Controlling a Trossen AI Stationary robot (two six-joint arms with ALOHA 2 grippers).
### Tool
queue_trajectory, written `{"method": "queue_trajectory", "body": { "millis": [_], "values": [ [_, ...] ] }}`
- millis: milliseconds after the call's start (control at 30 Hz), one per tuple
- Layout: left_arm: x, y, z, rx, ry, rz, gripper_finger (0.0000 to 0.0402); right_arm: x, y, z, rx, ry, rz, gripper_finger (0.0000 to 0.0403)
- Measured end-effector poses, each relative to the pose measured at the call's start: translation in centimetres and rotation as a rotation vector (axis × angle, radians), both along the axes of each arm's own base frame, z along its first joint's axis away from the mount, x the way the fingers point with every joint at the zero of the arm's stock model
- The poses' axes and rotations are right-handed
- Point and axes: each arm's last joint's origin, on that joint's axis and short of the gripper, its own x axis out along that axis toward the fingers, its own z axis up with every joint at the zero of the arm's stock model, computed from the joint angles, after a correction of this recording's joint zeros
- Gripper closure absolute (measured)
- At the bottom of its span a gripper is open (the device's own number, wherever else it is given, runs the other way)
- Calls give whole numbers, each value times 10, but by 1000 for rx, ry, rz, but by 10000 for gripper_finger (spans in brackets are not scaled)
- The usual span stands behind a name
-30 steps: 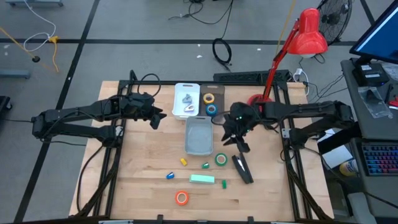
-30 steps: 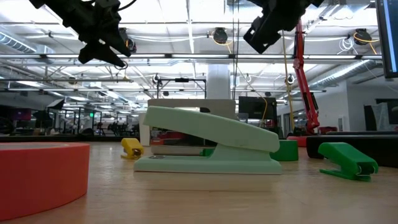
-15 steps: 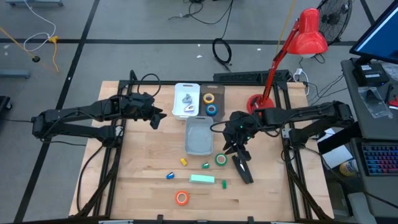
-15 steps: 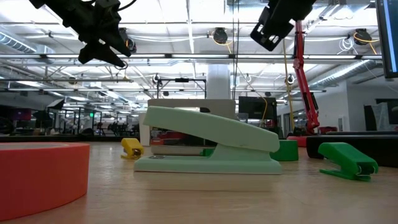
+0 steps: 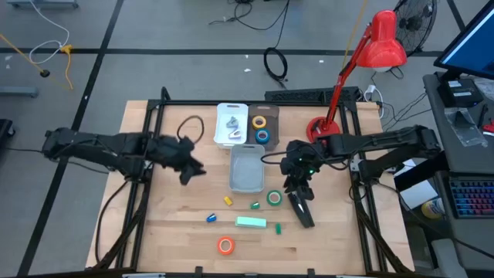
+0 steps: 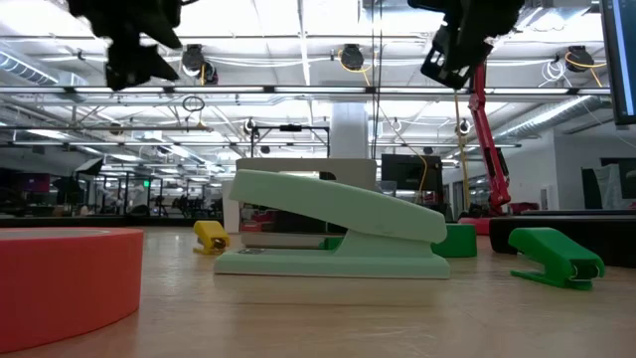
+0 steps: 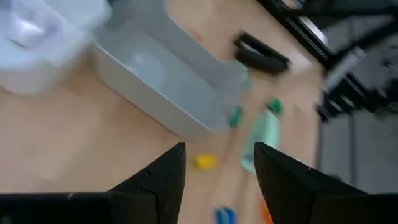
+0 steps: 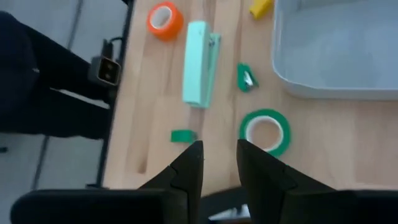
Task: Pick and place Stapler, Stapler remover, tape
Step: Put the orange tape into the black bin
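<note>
My right gripper point(image 5: 297, 188) hangs open by a narrow gap above the far end of the black stapler point(image 5: 302, 210), which lies flat on the table beside the green tape roll point(image 8: 264, 132). My left gripper point(image 5: 190, 169) is open in the air left of the grey tray point(image 5: 247, 168); the left wrist view shows the gap point(image 7: 219, 154). The mint stapler point(image 8: 199, 62) and orange tape roll point(image 8: 165, 18) lie near the table's near edge. Small yellow point(image 5: 228, 201), green point(image 8: 247, 76) and blue point(image 5: 211, 218) staple removers lie between them and the grey tray. Yellow and blue tape rolls sit in a dark box point(image 5: 262, 128).
A white bin point(image 5: 231, 124) with metal pieces stands at the far edge beside the dark box. A small green piece point(image 8: 183, 135) lies near the mint stapler. A red desk lamp point(image 5: 363, 58) rises at the far right corner. Bare wood lies left of the tray.
My left gripper has swung from beside the white bin toward the near edge, moving fast enough to blur. My right gripper has moved toward the near edge, from beside the grey tray to above the black stapler's far end. No object has moved.
</note>
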Motion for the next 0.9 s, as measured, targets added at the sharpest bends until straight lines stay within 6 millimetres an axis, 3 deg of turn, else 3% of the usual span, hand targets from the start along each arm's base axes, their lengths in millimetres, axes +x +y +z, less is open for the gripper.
{"method": "queue_trajectory", "body": {
  "millis": [367,533,900],
  "values": [
    [9,-79,-14,-164,147,-6,211,-33,-15,33,-162,-171,10,314],
    [32,-112,-18,-196,235,28,211,-62,-25,48,-206,-281,-5,314],
    [107,-166,-16,-225,405,130,211,-131,-28,33,-193,-459,-98,314]
  ]
}}
